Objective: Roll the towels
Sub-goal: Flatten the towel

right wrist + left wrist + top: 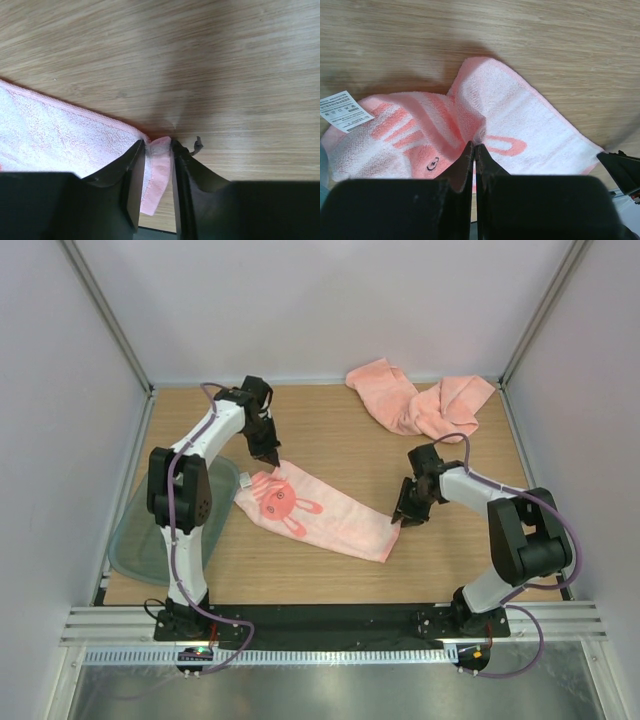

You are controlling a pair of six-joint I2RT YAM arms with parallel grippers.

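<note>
A flat salmon-pink terry towel (330,520) with a rabbit print lies mid-table on the light wooden table (340,430). Its long axis runs far-left to near-right, rabbit end to the left. The left gripper (475,148) is pinched tight on a puckered fold there. The right gripper (159,150) is closing on the opposite corner. A crumpled pink towel lies far right, and a translucent grey-green plastic tray (135,535) lies left.

Grey-green tray (127,537) lies on wooden table (330,430).
</note>
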